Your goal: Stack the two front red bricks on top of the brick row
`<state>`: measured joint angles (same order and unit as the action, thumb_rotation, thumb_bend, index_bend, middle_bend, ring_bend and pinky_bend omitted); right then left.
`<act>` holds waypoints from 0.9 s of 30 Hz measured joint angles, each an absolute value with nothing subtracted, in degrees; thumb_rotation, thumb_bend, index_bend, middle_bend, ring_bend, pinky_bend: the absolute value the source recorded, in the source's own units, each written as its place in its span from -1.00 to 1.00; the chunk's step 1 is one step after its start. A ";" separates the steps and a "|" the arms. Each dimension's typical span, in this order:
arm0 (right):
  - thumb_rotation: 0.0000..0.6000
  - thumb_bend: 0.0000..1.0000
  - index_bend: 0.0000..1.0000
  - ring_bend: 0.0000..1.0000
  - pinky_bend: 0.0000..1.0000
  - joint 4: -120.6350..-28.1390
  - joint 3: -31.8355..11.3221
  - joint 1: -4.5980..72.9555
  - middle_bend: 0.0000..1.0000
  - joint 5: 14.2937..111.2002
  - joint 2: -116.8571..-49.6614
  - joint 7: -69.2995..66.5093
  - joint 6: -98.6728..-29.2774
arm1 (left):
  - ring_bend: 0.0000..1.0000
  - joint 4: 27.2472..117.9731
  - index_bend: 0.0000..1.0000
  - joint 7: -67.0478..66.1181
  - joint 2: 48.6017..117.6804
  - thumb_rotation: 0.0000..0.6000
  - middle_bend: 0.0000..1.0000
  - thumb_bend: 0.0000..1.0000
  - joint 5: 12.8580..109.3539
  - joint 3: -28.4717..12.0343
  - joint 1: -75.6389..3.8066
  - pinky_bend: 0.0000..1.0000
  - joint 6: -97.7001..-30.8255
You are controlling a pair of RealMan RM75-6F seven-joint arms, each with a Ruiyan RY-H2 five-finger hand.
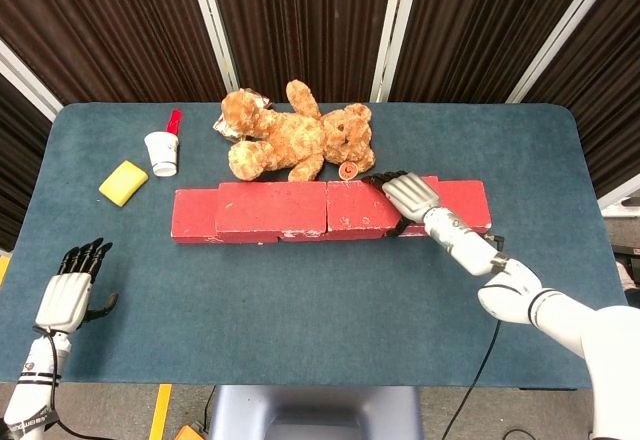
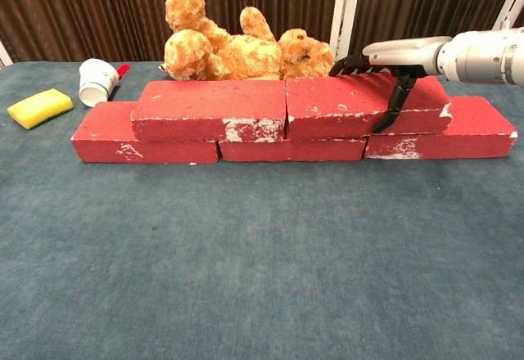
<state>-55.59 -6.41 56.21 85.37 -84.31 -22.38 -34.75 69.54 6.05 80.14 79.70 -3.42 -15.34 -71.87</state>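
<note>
Now seating second brick [image 2: 360, 106] on row [image 2: 147, 143], my right hand [image 1: 408, 194] grasping it; left hand [image 1: 66, 295] at 7 o'clock released. Next: let go, lift clear.

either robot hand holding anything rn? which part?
The right robot hand grips the upper right brick at its right end, thumb on the front face. The left robot hand holds nothing.
</note>
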 measured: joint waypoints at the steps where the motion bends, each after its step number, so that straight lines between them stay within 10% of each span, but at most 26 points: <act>1: 1.00 -0.70 -0.42 -0.20 -0.19 -55.30 -6.41 56.28 -0.15 85.32 -84.59 -21.96 -34.97 | -1.00 69.57 -1.00 5.99 80.13 1.00 -1.00 -0.33 79.65 -3.41 -15.39 -1.00 -71.66; 12: 1.00 -0.70 -0.98 -0.45 -0.28 -54.16 -6.86 57.27 -0.43 83.27 -86.08 -20.91 -34.18 | -1.00 69.62 -1.00 6.27 80.11 1.00 -1.00 -0.34 79.71 -3.45 -15.61 -1.00 -70.95; 27: 1.00 -0.78 -1.00 -0.73 -0.58 -56.04 -7.04 57.95 -0.68 80.50 -84.96 -19.44 -31.01 | -1.00 69.59 -1.00 7.42 79.66 1.00 -1.00 -0.34 80.40 -3.02 -15.91 -1.00 -69.93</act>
<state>-56.04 -7.04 57.95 80.50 -84.96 -19.44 -31.01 69.59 7.42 79.66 80.40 -3.02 -15.91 -69.93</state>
